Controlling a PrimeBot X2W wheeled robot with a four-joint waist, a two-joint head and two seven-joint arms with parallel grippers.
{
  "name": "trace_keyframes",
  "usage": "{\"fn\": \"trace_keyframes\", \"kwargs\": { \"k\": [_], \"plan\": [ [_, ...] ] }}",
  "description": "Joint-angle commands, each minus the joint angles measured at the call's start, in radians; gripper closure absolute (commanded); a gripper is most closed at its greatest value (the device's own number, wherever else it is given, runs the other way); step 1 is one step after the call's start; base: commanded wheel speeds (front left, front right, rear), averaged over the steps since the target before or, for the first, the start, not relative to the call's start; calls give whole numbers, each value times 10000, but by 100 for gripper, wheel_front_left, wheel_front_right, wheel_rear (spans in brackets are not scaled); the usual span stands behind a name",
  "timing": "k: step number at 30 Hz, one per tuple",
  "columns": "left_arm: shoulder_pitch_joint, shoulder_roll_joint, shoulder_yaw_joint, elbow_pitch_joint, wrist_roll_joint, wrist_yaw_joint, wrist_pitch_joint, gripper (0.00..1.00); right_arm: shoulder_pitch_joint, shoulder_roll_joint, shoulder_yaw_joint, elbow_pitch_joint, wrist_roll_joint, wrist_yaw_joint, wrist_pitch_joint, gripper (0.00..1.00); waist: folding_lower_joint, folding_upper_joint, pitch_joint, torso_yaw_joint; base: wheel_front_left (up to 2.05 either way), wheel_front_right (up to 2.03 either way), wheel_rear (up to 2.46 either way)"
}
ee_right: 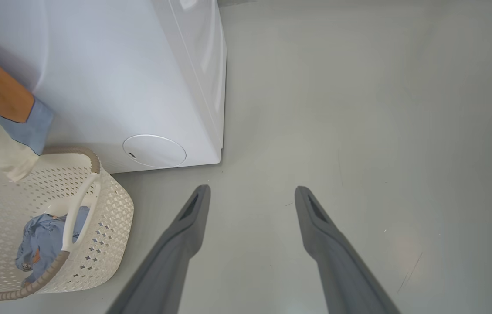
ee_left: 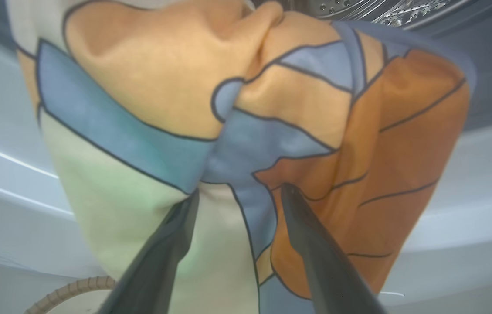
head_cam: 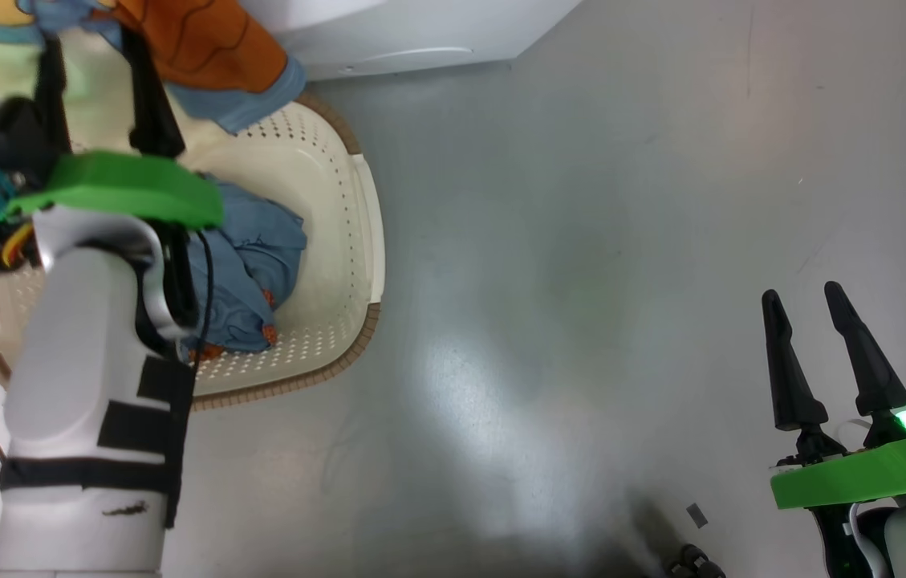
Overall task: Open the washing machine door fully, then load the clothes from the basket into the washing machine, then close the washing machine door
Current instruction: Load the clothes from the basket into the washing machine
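Step in hand, we reckon: getting the printed garment [ee_left: 298,113] into the drum [ee_left: 385,11]. Our L gripper [ee_left: 240,192] stands w/ jaws wide, tips against the cloth, not pinching it. The garment hangs down the washing machine [ee_right: 110,78] front, its tail end over the basket [head_cam: 316,160]. To do it well we'd close on a thick bunch, lift above the lip, then push deep so nothing trails out. R gripper [head_cam: 802,291] is spread too, empty, well apart over bare floor [head_cam: 581,241]. One blue piece [head_cam: 252,265] lies in the basket. Basket sits just beside the machine, near the round flap [ee_right: 154,150]; mind its rim when reaching down.
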Motion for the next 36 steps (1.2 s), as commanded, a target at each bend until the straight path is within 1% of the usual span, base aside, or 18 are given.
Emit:
{"fn": "trace_keyframes", "kwargs": {
  "k": [1,2,3,4,6,12,22,25,31,34,36],
  "plan": [
    [-74,226,236,-286,197,106,-53,42,109,-169,170,-204,53,98,-49,0,0,0,75,-36,0,0,0],
    [-133,226,240,-332,241,151,-53,53,99,-167,182,-198,59,98,-49,0,0,0,90,-53,0,0,0],
    [-175,226,245,-369,287,188,-53,58,90,-163,194,-191,65,98,-49,0,0,0,98,-71,0,0,0],
    [-207,226,255,-398,348,225,-53,69,83,-159,202,-182,69,98,-49,0,0,0,103,-86,0,0,0],
    [-245,226,290,-464,403,279,-53,100,73,-146,200,-161,74,98,-49,0,0,0,101,-105,0,0,0],
    [31,225,324,-845,337,403,-53,100,67,-84,169,-87,98,98,-49,0,0,0,14,-38,0,0,0],
    [775,225,-270,-1787,35,444,-53,100,49,-57,278,21,145,98,-49,0,0,0,-199,92,0,0,0],
    [847,225,-385,-2233,94,555,-53,100,76,-25,302,58,148,98,-49,0,0,0,-253,78,0,0,0],
    [565,225,-415,-2616,515,636,-53,100,57,71,423,126,173,98,-49,0,0,0,-363,-64,0,0,0],
    [177,248,-280,-2357,819,607,-53,100,77,106,507,166,191,98,-49,0,0,0,-445,-197,0,0,0],
    [-252,393,-167,-2044,1032,608,-53,100,85,123,583,204,206,98,-49,0,0,0,-478,-306,0,0,0]
  ]
}}
